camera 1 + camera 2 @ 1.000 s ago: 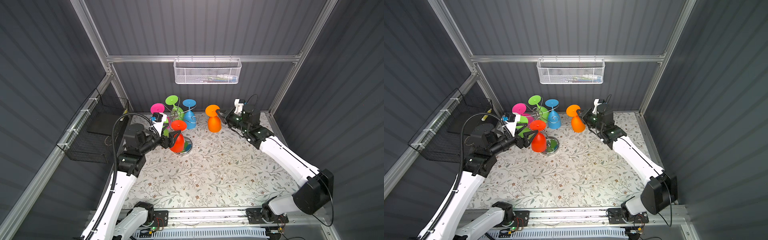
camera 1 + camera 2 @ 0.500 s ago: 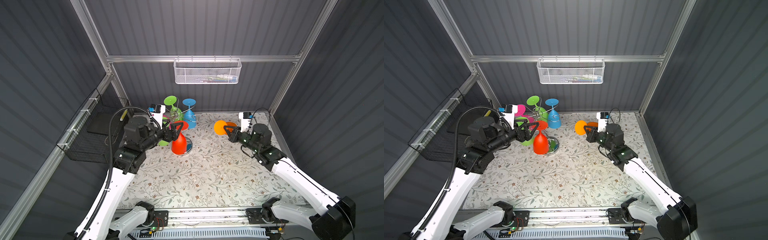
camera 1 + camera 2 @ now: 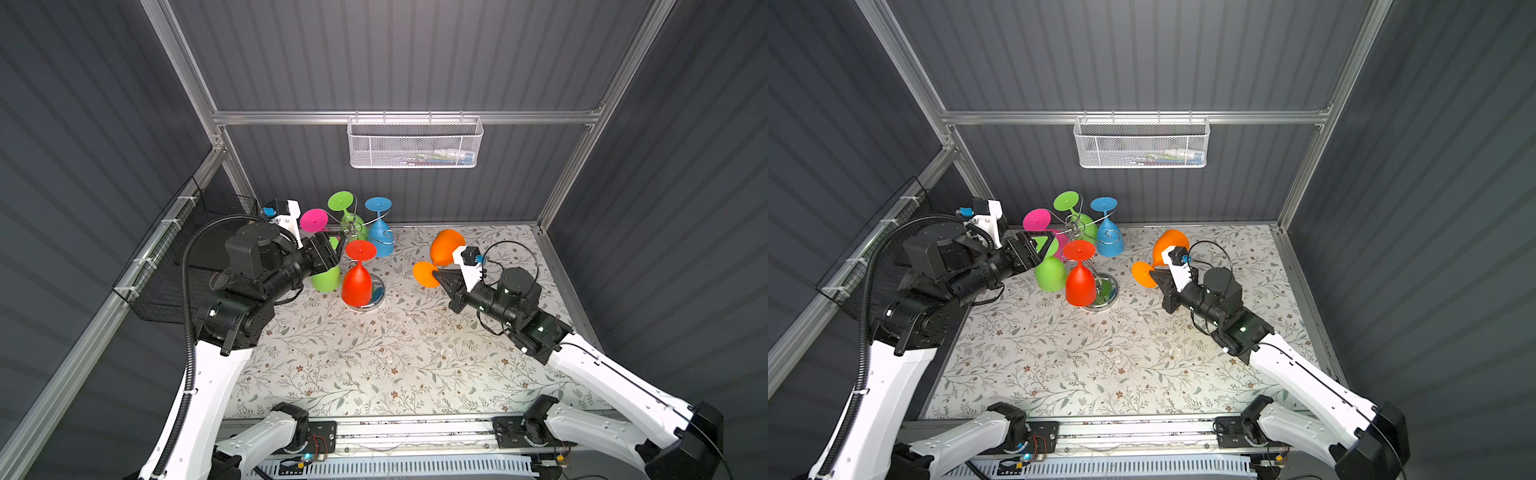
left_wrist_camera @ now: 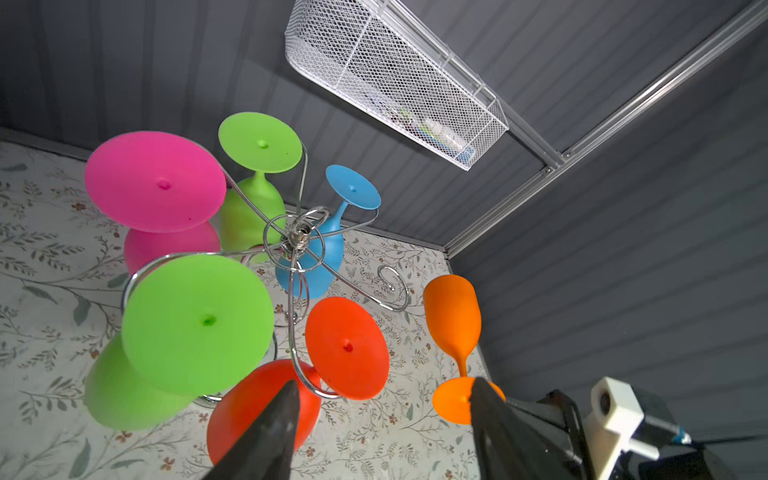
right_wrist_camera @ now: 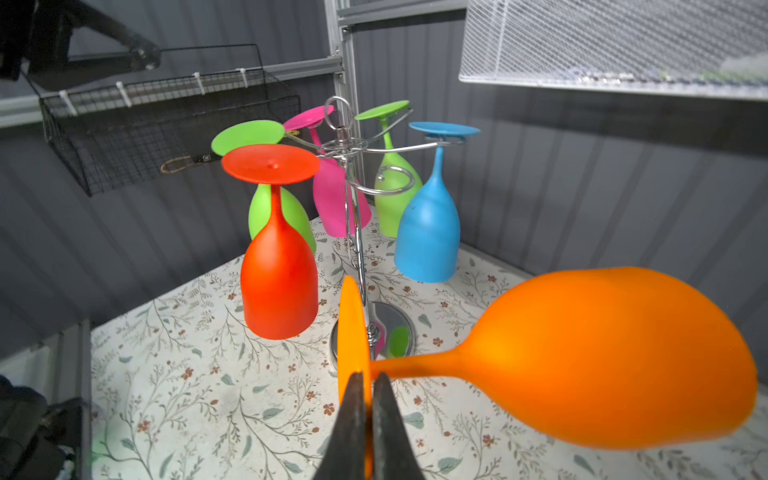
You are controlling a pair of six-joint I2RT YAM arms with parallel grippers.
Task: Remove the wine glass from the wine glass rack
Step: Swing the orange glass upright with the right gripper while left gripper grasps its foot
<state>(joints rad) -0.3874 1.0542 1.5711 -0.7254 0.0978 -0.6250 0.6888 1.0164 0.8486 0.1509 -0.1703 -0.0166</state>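
Low in the left wrist view, the left fingers [image 4: 272, 432] stand partly apart and empty, backed slightly off the red glass [image 4: 237, 399] they were beside a second ago. At centre frame, the wine glass rack [image 4: 299, 237] still carries five hanging glasses, and one curled arm [image 4: 392, 286] is bare. Right of centre in both top views, the orange wine glass [image 3: 446, 247], which was upside down beside the rack a second ago, is now held up tilted on its side, well clear of the wire. The right fingers [image 5: 353, 419] are pinched shut on the rim of its foot. The lift-off looks done; setting the glass down on the table [image 3: 374, 365] likely remains.
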